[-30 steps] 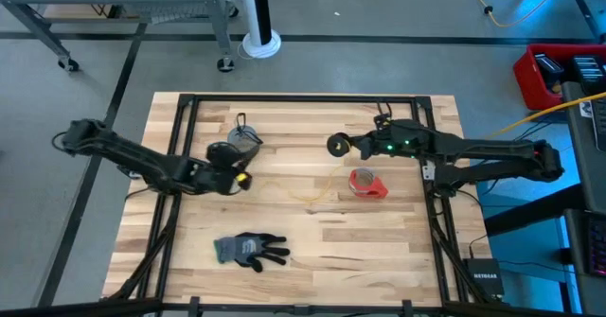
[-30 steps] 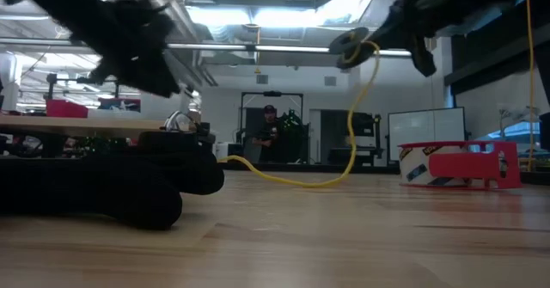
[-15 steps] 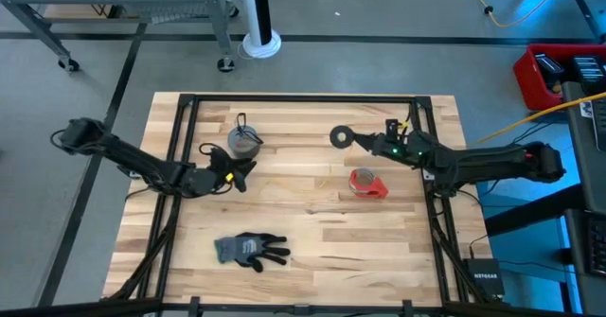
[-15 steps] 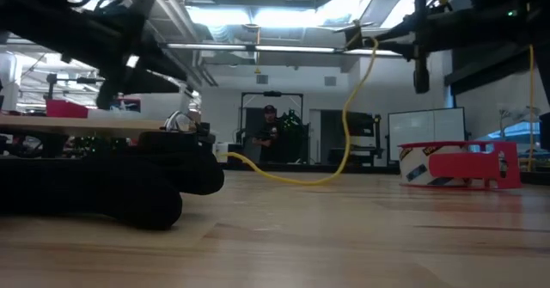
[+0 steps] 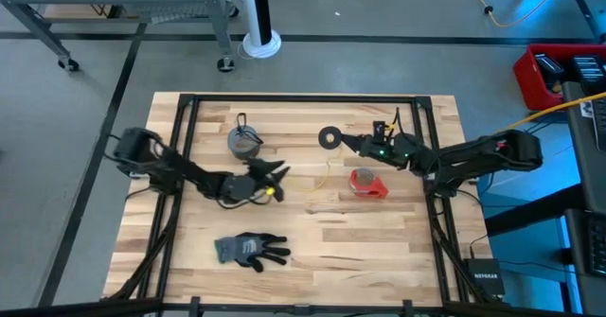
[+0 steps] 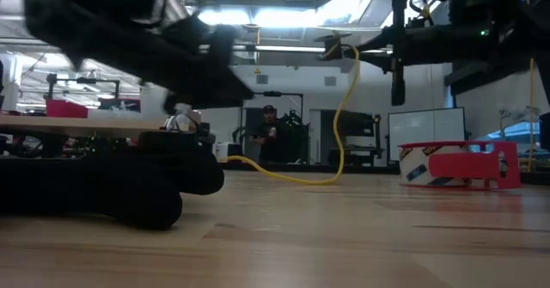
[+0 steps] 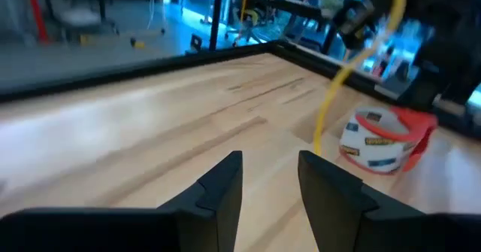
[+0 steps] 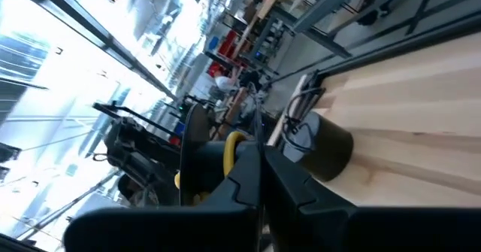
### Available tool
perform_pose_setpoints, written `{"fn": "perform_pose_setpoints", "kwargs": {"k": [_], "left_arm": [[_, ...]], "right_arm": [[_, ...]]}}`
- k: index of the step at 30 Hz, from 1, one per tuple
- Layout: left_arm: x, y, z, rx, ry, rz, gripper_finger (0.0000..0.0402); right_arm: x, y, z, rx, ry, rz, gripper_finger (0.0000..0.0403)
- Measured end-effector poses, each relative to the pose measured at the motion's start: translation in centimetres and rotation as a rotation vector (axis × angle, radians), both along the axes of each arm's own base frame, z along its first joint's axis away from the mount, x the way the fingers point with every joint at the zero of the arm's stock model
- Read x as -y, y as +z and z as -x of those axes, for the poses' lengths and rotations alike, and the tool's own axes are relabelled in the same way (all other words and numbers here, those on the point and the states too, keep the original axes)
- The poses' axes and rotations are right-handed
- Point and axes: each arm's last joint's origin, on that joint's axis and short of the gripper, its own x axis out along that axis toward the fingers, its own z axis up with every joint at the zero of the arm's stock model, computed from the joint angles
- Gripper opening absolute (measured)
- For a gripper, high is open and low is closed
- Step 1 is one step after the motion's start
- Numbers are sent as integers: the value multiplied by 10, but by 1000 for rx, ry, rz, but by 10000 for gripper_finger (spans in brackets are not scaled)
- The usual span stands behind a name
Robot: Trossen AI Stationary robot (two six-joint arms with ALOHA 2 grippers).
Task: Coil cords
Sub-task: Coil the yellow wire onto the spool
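Note:
My right gripper [image 5: 352,143] is shut on the rim of a black disc [image 5: 329,136] at the yellow cord's raised end, above the table's far middle. The cord drops to the table [image 5: 320,180] and trails toward the left. My left gripper [image 5: 273,174] is open and empty, low over the table's middle, left of the cord, which shows ahead of its fingers in the left wrist view [image 7: 331,101]. A thin black cable [image 8: 301,110] shows at the grey tape roll [image 5: 244,142]. My right gripper pinches the black disc's rim between its two fingers, right at the yellow cord's raised end [image 8: 233,148]. The fingers come about level from the table's right. That end is lifted clear; the rest hangs slack below, and its lower part [image 6: 284,179] lies on the table.
A red tape roll [image 5: 367,183] lies right of the hanging cord, below my right arm. A grey and black glove [image 5: 251,249] lies near the front. Black frame rails [image 5: 185,118] run along the table's edges.
My left gripper has gone toward the table's right, closer to the yellow cord. My right gripper has shifted a little toward the far left and turned, so the black disc now lies flatter; the cord still hangs from it to the table.

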Motion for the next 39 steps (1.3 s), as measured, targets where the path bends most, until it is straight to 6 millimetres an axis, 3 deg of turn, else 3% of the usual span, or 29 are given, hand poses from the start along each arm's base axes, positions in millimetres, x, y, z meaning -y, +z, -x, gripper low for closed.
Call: {"fn": "perform_pose_setpoints", "kwargs": {"k": [6, 11, 20, 27, 39], "left_arm": [[-9, -6, -43, -83, -68, -89, 123], [-20, -7, -61, -55, -85, -57, 123], [-27, 5, -78, -8, -220, -41, 123], [-38, -4, -92, -2, -185, -12, 123], [-42, -9, -91, 1, -129, 42, 123]], "right_arm": [[1, 10, -14, 11, 51, 41, 7], [1, 18, -18, 13, 62, 84, 7], [2, 20, -19, 22, 60, 100, 7], [2, 20, -19, 25, 62, 102, 7], [1, 21, -19, 29, 66, 111, 7]]}}
